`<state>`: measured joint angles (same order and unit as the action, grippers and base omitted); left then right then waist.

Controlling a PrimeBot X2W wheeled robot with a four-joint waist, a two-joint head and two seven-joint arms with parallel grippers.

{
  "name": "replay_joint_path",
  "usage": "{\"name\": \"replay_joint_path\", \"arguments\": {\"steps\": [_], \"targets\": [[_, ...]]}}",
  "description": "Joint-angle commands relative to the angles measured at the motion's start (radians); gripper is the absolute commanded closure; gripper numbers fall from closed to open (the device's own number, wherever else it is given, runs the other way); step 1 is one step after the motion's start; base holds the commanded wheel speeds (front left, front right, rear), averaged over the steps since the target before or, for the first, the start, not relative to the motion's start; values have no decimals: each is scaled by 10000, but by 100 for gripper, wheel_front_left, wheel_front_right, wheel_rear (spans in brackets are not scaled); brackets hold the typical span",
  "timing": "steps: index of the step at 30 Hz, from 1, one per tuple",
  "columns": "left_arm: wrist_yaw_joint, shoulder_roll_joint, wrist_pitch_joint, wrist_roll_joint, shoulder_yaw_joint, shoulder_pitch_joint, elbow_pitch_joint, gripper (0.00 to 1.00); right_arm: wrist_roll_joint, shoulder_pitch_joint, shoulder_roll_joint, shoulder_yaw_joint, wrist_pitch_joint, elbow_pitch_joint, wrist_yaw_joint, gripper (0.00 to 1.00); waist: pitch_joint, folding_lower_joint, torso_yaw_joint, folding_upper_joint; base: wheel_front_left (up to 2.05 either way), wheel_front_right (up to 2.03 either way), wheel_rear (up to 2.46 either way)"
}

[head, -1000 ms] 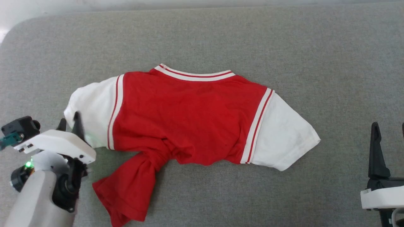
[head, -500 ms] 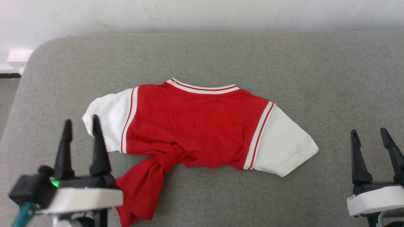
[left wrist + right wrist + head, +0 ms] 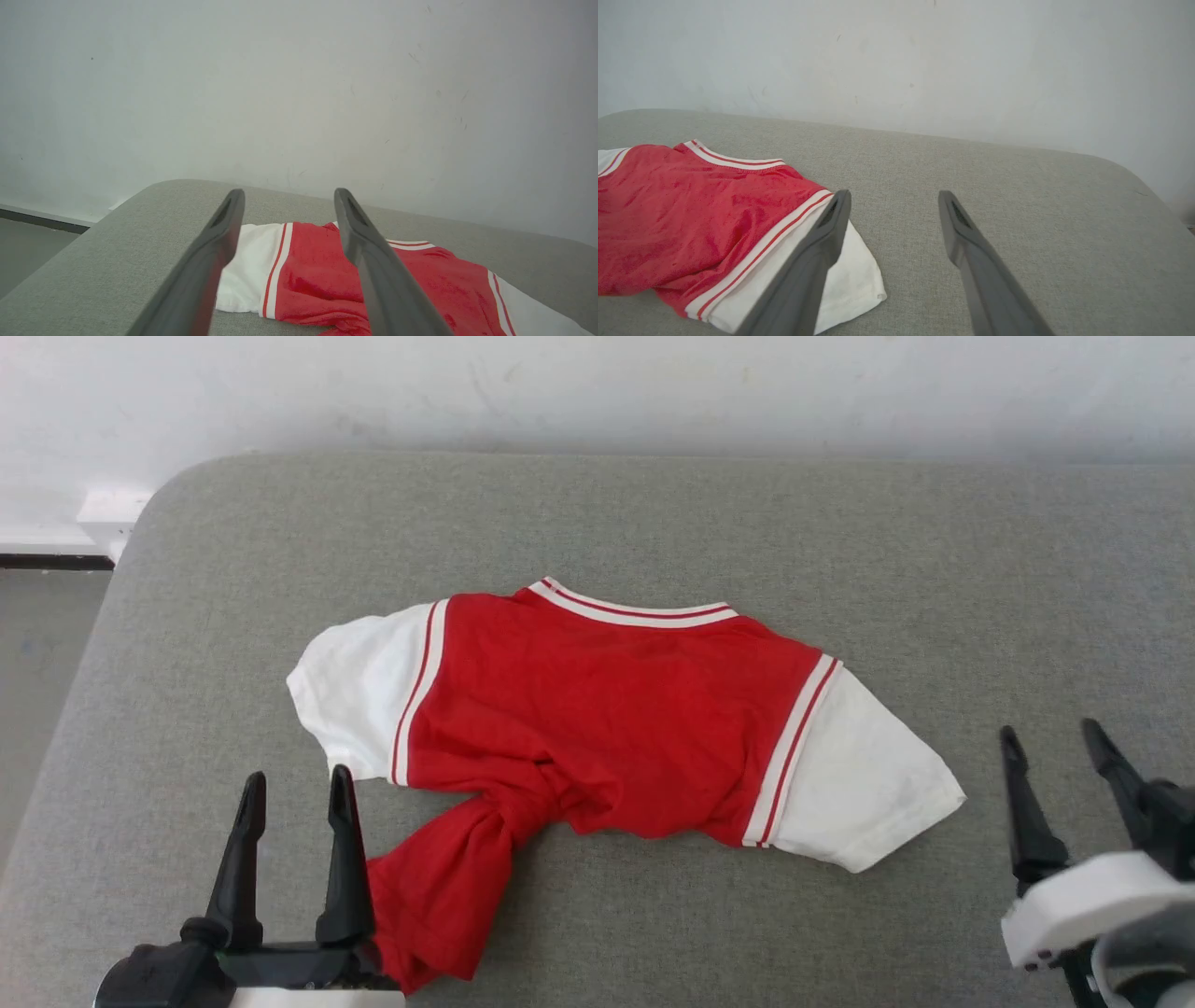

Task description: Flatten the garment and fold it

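Note:
The garment (image 3: 597, 728) is a red jersey with white sleeves and striped trim, lying on the grey surface with its collar toward the wall. Its lower red part is bunched and twisted into a tail (image 3: 439, 896) trailing to the near left. My left gripper (image 3: 297, 788) stands open at the lower left, just left of that tail, with nothing between its fingers. My right gripper (image 3: 1050, 737) is open too, off the right sleeve (image 3: 868, 784) and apart from it. The left wrist view looks over the garment (image 3: 322, 280); the right wrist view has the garment (image 3: 691, 210) at its left.
The grey padded surface (image 3: 653, 541) has a rounded far-left corner, with floor (image 3: 37, 644) beyond its left edge. A white wall (image 3: 597, 392) runs along the back.
My left gripper has moved away from the white left sleeve, opened wider and drawn back toward me. The head camera has tilted up, so the wall now shows.

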<state>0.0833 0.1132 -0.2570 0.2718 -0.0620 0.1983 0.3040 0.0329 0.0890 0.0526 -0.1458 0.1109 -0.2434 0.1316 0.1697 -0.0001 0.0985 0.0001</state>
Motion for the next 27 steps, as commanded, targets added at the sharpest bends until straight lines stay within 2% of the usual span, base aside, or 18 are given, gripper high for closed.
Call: {"name": "replay_joint_path", "arguments": {"steps": [1,7,12,15,18,27], "targets": [[-131,-82,-46,-172,95,42,-35,0,-7,-280,-24,76,353,55,-9,0,-5,1,42,-1,0,0,0],[-554,-288,-46,-524,255,-96,-123,0,-79,-1193,-14,335,2849,545,-9,0,190,1,116,-1,0,0,0],[-847,-424,-47,-611,220,-325,-309,0,168,-1916,561,766,4769,1215,-9,0,505,1,235,-1,0,0,0],[-991,-488,-47,-627,159,-505,-430,0,22,-2233,1004,825,5469,1615,-9,0,692,1,391,-1,0,0,0],[-1082,-538,-47,-631,107,-653,-532,0,-37,-2347,1129,653,6182,2008,-9,0,847,1,571,-1,0,0,0],[-1232,-608,-47,-567,53,-906,-793,0,427,-2379,983,572,6863,2385,-9,0,1318,1,971,-1,0,0,0]]}}
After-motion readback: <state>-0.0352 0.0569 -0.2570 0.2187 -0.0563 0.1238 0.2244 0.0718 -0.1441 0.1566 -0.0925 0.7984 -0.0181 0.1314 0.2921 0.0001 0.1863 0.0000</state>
